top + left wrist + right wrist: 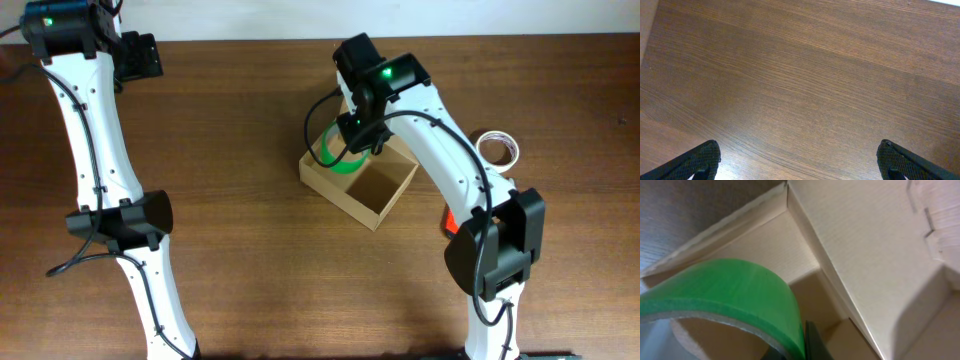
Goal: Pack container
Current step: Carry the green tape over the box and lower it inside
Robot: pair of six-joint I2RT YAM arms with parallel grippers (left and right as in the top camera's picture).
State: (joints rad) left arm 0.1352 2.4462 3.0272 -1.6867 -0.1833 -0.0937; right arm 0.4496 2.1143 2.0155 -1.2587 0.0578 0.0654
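Dark brown wood table (250,250), grain visible, two arms on it.

Right wrist view, closest: green tape roll (735,287) held on edge above the container (340,200). One dark finger (815,342) is pressed on the roll's outer face. The other finger isn't visible, but the right gripper (358,140) reads as clamped on the roll wall. Behind the roll is an inner corner of the box. A pale flap with slot cuts stands open at upper right of that frame.

Overhead: container sits centre of frame, open top up, long axis running upper left to lower right. Roll is over the upper-left half, tilted, above the rim. Right arm comes in from lower right and crosses over the box's upper-right side, hiding most of that edge and the flap.

Around it: whitish tape roll (481,148) lying flat, well apart to the right. Red-orange item (447,222) at right, mostly hidden behind the right arm; can't tell what it is.

Far upper left: left gripper (140,55), well clear of the box. Its wrist view shows fingers spread wide over bare wood, gripping nothing.
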